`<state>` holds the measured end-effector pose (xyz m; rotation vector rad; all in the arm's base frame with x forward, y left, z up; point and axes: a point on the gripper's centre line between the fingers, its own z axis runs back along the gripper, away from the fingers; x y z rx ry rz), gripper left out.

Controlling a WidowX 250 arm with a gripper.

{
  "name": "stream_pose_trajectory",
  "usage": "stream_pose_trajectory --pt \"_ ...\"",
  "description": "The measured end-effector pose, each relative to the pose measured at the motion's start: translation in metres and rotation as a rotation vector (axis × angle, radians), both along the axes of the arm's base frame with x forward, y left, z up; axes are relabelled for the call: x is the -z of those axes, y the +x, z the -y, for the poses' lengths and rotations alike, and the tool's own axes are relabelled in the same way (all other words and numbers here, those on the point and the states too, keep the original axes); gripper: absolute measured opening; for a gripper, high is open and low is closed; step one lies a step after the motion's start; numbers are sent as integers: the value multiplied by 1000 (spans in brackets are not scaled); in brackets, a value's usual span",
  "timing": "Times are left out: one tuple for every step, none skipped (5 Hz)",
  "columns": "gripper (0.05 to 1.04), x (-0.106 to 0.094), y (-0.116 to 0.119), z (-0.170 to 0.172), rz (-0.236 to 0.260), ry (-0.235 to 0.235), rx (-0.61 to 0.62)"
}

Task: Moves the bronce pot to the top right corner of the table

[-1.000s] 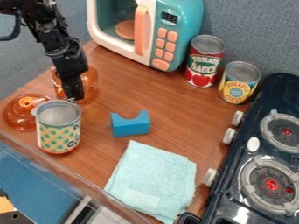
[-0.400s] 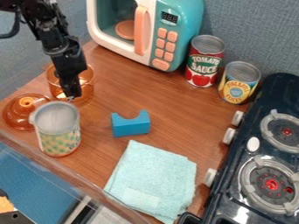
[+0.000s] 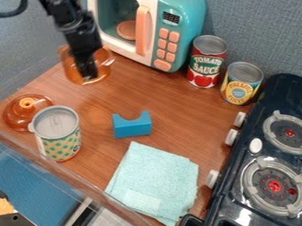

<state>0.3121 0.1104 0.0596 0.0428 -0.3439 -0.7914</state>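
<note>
Across the wooden table point(image 3: 124, 99), the gripper point(image 3: 89, 77) at the amber pot point(image 3: 103, 67), closed on it, should travel slowly, keeping the pot level and clear of the microwave point(image 3: 190, 26).

- A play kitchen set up on a wood-look table point(image 3: 194, 121).
- Kitchen signs: a teal toy microwave point(image 3: 193, 15) with coral buttons, a dark toy stove point(image 3: 229, 190) with round burners, a clear amber pot point(image 3: 72, 70) and its lid point(image 3: 26, 114), and food cans point(image 3: 206, 64).
- A black robot arm point(image 3: 59, 13) and grey, fabric-like panels point(image 3: 259, 35) suggest a robotics lab around it.
</note>
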Motion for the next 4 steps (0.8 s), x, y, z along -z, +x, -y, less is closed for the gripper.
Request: stream_pose_trajectory --pt "72 -16 22 45 33 -86 98" --pt "72 -5 43 96 47 -90 197" --pt "72 7 49 127 56 -100 263" --pt "72 19 49 143 18 -139 294"
